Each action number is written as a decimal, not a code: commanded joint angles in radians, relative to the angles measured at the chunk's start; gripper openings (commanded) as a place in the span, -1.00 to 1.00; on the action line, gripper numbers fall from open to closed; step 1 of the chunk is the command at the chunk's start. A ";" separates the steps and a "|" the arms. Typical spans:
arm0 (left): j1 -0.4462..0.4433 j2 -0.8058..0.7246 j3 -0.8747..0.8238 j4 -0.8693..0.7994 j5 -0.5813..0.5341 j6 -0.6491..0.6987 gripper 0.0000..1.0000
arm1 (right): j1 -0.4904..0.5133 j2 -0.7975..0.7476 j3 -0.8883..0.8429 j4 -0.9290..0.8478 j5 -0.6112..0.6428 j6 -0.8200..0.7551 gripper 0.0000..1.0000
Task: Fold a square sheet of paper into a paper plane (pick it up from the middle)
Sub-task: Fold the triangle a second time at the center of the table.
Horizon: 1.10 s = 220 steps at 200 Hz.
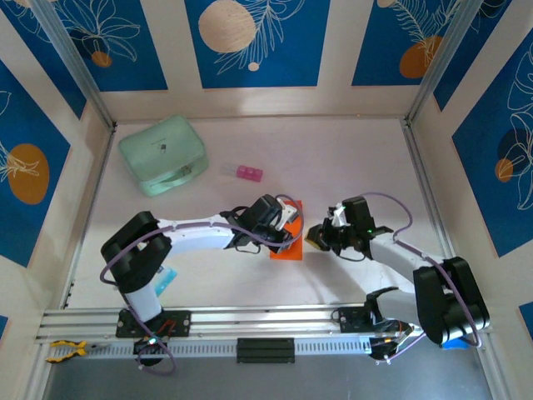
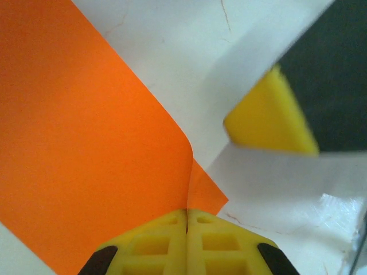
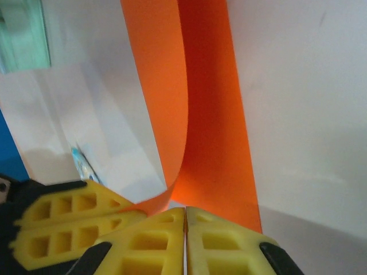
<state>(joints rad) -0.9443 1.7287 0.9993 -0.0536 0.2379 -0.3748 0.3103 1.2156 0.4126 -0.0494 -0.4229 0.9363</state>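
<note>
Paper [image 2: 86, 143] is pinched at its fold in our left gripper [image 2: 186, 213]; our right gripper [image 3: 184, 213] sits closed just beside its edge.

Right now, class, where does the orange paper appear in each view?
Top external: paper at the centre of the table.
Left wrist: paper across the left half.
Right wrist: paper, a curled band down the middle.
Shared landmark: left gripper pinching its edge.
</note>
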 commanded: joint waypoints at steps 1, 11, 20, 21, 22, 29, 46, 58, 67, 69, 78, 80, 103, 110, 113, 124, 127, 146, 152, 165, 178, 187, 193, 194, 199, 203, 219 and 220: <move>0.014 -0.006 -0.001 0.015 0.060 -0.024 -1.00 | 0.072 0.030 -0.006 0.063 -0.020 0.047 -0.86; 0.014 -0.002 0.001 0.004 0.055 -0.018 -1.00 | 0.091 0.054 0.008 0.062 -0.009 0.049 -0.88; 0.016 -0.001 0.001 -0.002 0.054 -0.014 -0.99 | 0.097 0.070 0.016 0.074 -0.005 0.052 -0.89; 0.016 -0.001 0.001 -0.003 0.054 -0.013 -0.98 | 0.097 0.071 0.016 0.077 -0.005 0.053 -0.89; 0.016 -0.001 0.001 -0.003 0.054 -0.013 -0.98 | 0.098 0.073 0.016 0.081 -0.005 0.054 -0.89; 0.018 -0.001 0.001 -0.006 0.054 -0.011 -0.95 | 0.098 0.083 0.016 0.100 -0.013 0.059 -0.88; 0.019 0.002 0.002 -0.020 0.057 -0.004 -0.88 | 0.098 0.101 0.026 0.129 -0.023 0.063 -0.88; 0.019 0.004 0.004 -0.032 0.057 0.002 -0.83 | 0.097 0.110 0.035 0.129 -0.021 0.062 -0.89; 0.020 0.005 0.006 -0.038 0.062 0.006 -0.81 | 0.095 0.115 0.038 0.130 -0.022 0.059 -0.89; 0.021 0.005 0.007 -0.038 0.061 0.007 -0.80 | 0.094 0.117 0.038 0.130 -0.022 0.058 -0.89; 0.022 0.007 0.007 -0.044 0.066 0.011 -0.78 | 0.093 0.123 0.038 0.134 -0.023 0.059 -0.89; 0.022 0.008 0.008 -0.045 0.066 0.012 -0.78 | 0.094 0.123 0.038 0.135 -0.025 0.059 -0.89; 0.024 0.013 0.019 -0.060 0.078 0.024 -0.73 | 0.091 0.132 0.036 0.143 -0.028 0.058 -0.89; 0.025 0.015 0.020 -0.065 0.081 0.027 -0.73 | 0.091 0.134 0.035 0.144 -0.030 0.059 -0.89; 0.025 0.015 0.023 -0.067 0.081 0.028 -0.73 | 0.089 0.134 0.035 0.145 -0.029 0.059 -0.89; 0.027 0.018 0.025 -0.070 0.085 0.030 -0.73 | 0.089 0.136 0.033 0.146 -0.028 0.060 -0.89; 0.026 0.019 0.026 -0.071 0.086 0.031 -0.73 | 0.089 0.137 0.034 0.146 -0.028 0.059 -0.89; 0.029 0.025 0.032 -0.081 0.093 0.037 -0.73 | 0.088 0.140 0.033 0.148 -0.029 0.061 -0.89; 0.028 0.027 0.034 -0.081 0.095 0.038 -0.73 | 0.088 0.140 0.031 0.149 -0.029 0.062 -0.89; 0.029 0.026 0.032 -0.079 0.095 0.037 -0.79 | 0.088 0.138 0.030 0.150 -0.025 0.063 -0.89; 0.032 0.024 0.029 -0.071 0.098 0.033 -0.88 | 0.089 0.140 0.029 0.146 -0.022 0.063 -0.89; 0.033 0.022 0.027 -0.066 0.099 0.029 -0.94 | 0.089 0.136 0.030 0.139 -0.018 0.063 -0.89; 0.034 0.023 0.025 -0.063 0.101 0.025 -0.96 | 0.091 0.135 0.030 0.130 -0.013 0.062 -0.89; 0.034 0.023 0.024 -0.061 0.100 0.024 -0.96 | 0.091 0.134 0.030 0.129 -0.011 0.061 -0.89; 0.036 0.022 0.025 -0.059 0.101 0.020 -0.98 | 0.093 0.131 0.030 0.119 -0.002 0.062 -0.89; 0.036 0.022 0.023 -0.056 0.103 0.017 -0.98 | 0.094 0.126 0.032 0.110 0.007 0.062 -0.89; 0.041 0.019 0.025 -0.047 0.111 -0.001 -0.99 | 0.104 0.106 0.031 0.063 0.051 0.058 -0.87; 0.042 0.020 0.025 -0.046 0.112 -0.003 -1.00 | 0.106 0.104 0.032 0.060 0.054 0.058 -0.87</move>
<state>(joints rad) -0.9207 1.7428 1.0069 -0.1059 0.3161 -0.3603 0.4042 1.3449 0.4324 0.0853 -0.4149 0.9897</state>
